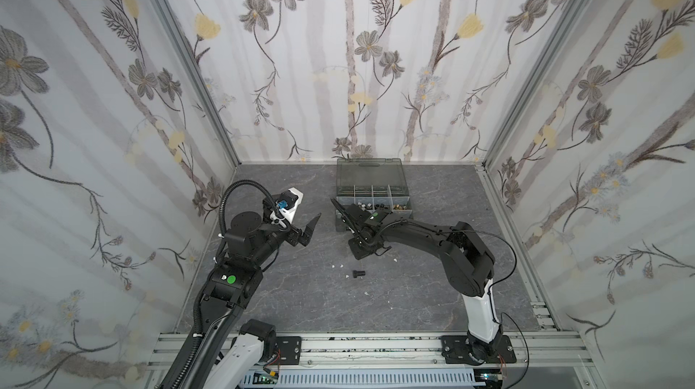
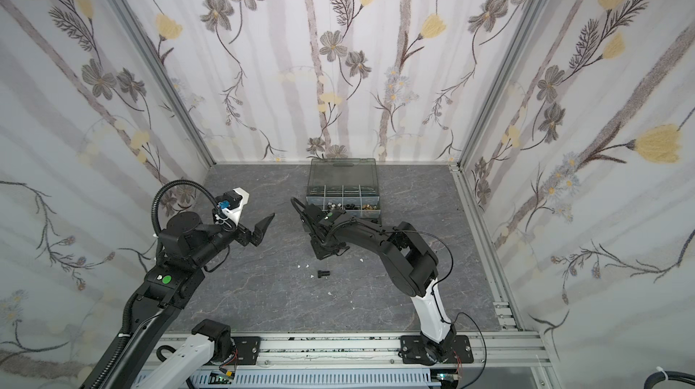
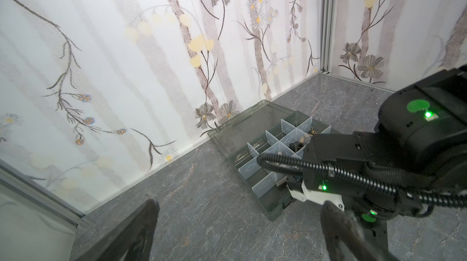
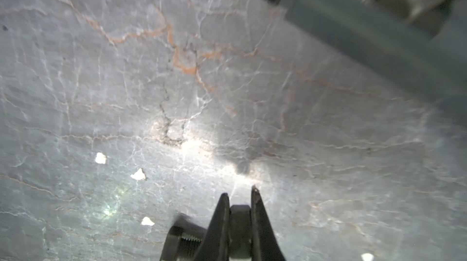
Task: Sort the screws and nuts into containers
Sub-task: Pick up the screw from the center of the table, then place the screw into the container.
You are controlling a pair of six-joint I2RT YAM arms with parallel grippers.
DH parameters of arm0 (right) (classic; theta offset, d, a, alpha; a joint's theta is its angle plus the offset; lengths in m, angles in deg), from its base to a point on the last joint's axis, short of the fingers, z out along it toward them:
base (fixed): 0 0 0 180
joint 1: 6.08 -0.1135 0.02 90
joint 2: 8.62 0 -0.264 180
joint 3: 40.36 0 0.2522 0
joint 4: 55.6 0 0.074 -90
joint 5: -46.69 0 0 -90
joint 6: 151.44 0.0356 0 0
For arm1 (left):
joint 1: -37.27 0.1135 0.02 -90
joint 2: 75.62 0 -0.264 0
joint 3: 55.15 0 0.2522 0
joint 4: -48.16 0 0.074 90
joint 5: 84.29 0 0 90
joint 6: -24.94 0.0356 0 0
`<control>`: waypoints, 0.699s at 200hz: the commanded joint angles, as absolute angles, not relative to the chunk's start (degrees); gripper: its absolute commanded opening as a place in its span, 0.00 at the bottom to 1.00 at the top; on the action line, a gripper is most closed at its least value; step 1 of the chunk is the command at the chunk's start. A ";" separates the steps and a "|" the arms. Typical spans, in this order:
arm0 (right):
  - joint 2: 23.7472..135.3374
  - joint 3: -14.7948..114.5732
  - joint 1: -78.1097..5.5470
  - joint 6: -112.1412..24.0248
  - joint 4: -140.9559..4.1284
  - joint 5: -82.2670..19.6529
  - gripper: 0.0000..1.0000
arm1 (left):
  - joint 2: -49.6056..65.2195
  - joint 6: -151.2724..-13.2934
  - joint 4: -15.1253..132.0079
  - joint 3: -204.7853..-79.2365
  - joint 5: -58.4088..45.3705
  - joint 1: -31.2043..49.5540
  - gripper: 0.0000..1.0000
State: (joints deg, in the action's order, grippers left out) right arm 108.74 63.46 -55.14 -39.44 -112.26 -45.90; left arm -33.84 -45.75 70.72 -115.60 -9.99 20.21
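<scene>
In the right wrist view my right gripper (image 4: pixel 240 191) is shut on a small black hex piece (image 4: pixel 240 221); nut or screw head, I cannot tell. A black screw (image 4: pixel 182 239) with a threaded shaft lies on the table just beside the fingers, and it shows in both top views (image 1: pixel 359 273) (image 2: pixel 323 273). The containers sit in a dark grey organizer case (image 1: pixel 340 223) (image 2: pixel 340 180) at the back wall. Its front compartments hold silver (image 1: pixel 363 205), black (image 1: pixel 381 204) and brass (image 1: pixel 400 208) pieces. My left gripper (image 1: pixel 312 231) (image 3: pixel 240 206) hangs open and empty, left of the case.
The case's smoky lid (image 1: pixel 370 172) lies open against the back wall. Tiny white flecks (image 1: pixel 336 266) dot the marble-patterned table (image 1: pixel 301 300). My right arm (image 1: pixel 432 236) reaches in from the right, across the front of the case. Flowered walls close in three sides.
</scene>
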 commanded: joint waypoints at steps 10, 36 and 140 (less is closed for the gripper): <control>108.59 68.98 -50.16 -43.80 -115.62 -51.18 0.08 | -33.96 -45.62 68.71 -115.49 -10.20 20.29 1.00; 110.68 75.26 -45.48 -47.20 -116.24 -54.54 0.07 | -33.90 -45.55 68.71 -115.49 -10.07 20.25 1.00; 125.00 93.37 -36.03 -51.73 -115.64 -55.77 0.09 | -33.04 -45.29 68.87 -115.66 -9.41 20.23 1.00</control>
State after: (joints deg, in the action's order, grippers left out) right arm 123.56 92.55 -36.58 -50.42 -115.10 -55.60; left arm -33.19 -45.73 70.72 -115.60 -9.51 20.21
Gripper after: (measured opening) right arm 0.123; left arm 0.998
